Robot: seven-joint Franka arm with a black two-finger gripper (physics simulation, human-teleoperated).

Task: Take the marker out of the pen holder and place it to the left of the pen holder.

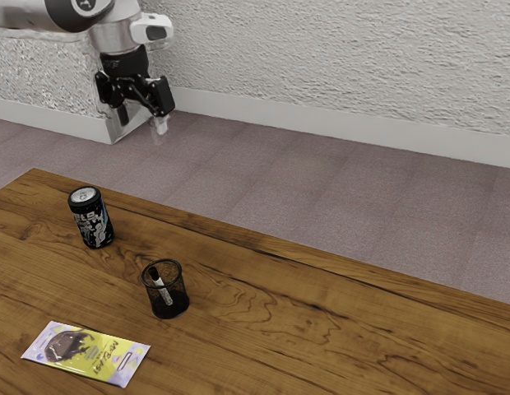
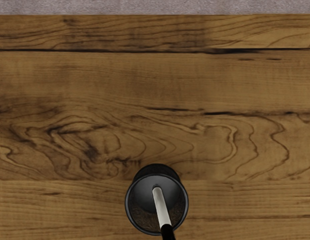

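Observation:
My gripper [image 1: 142,121] hangs high above the table in the exterior view, its fingers apart with nothing between them. Below it on the tabletop stands the black mesh pen holder [image 1: 175,303], upright. A white marker with a black cap [image 1: 163,290] leans inside the holder, cap end up. From above, the wrist view has the round pen holder [image 2: 129,212] with the marker [image 2: 162,207] slanting across its opening, the black cap reaching over the rim. A wide gap separates gripper and holder.
A black can [image 1: 91,219] stands upright toward the exterior view's left of the holder. A flat yellow and purple packet [image 1: 87,354] lies nearer that camera. The wooden table [image 1: 321,321] has its far edge beyond the holder.

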